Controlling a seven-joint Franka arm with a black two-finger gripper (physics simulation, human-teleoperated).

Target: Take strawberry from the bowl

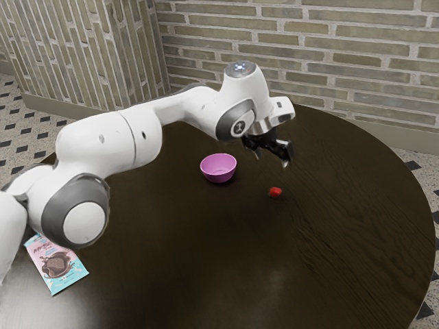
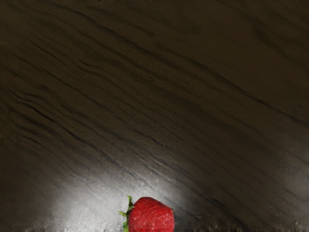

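My gripper (image 1: 272, 158) hangs above the dark table, its two fingers apart with a gap between them. Below it, separate from the fingers, the red strawberry (image 1: 275, 192) is on the tabletop, outside the bowl. The pink bowl (image 1: 219, 169) stands upright to the strawberry's left in the exterior view, and no fruit is visible inside it. In the wrist view the strawberry (image 2: 150, 215) appears at the lower edge, with green leaves on one side.
A pink and light-blue chocolate packet (image 1: 57, 266) lies near the arm's base on the round table (image 1: 206, 274). Behind the table's far edge stands a brick wall (image 1: 357, 62).
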